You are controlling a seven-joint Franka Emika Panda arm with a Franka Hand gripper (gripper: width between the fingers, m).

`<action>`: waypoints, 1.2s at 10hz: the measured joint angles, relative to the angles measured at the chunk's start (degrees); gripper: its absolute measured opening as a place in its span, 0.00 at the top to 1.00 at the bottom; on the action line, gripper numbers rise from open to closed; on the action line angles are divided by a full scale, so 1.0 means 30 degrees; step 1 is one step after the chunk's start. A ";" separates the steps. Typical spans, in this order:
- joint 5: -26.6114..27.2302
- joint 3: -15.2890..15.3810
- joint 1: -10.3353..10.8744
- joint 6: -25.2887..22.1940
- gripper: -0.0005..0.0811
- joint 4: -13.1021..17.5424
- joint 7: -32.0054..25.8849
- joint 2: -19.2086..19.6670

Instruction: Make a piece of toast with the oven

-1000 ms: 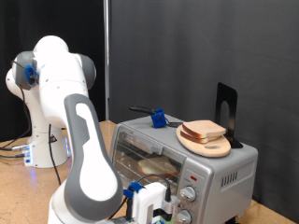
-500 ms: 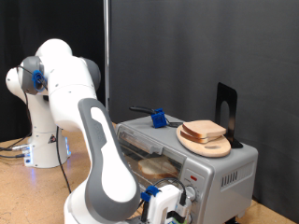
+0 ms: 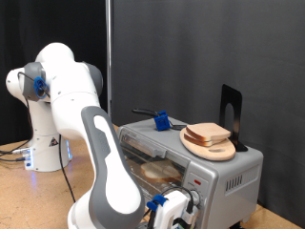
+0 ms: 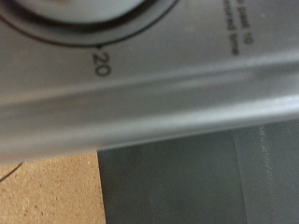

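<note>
**Gripper at the oven's control panel, bread inside**

While the arm (image 3: 105,153) bends low across the foreground of the exterior view, its gripper (image 3: 174,210) sits at the bottom edge of that view, directly in front of the oven (image 3: 186,162) and level with the two round knobs (image 3: 197,190) on the panel. Finger opening cannot be determined: the fingers are not distinguishable in the exterior view, and they do not appear in the wrist view. Whether the gripper touches a knob cannot be told either.

The wrist view shows only a close grey metal surface (image 4: 149,84) with part of a dial ring and the printed number "20" (image 4: 98,63) (blurred, very near the lens), plus a patch of brown tabletop (image 4: 47,191).

Inside the oven, behind the glass door, the piece of toast (image 3: 160,170) lies on the rack. On the oven's top stand a round wooden plate (image 3: 212,146) carrying two more bread slices (image 3: 208,133), a black-handled utensil (image 3: 160,120) with a blue block on it and a black stand (image 3: 231,113).
</note>
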 joint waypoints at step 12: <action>0.1545 -0.0099 -0.0267 0.0874 0.99 -0.0197 -0.3025 -0.0034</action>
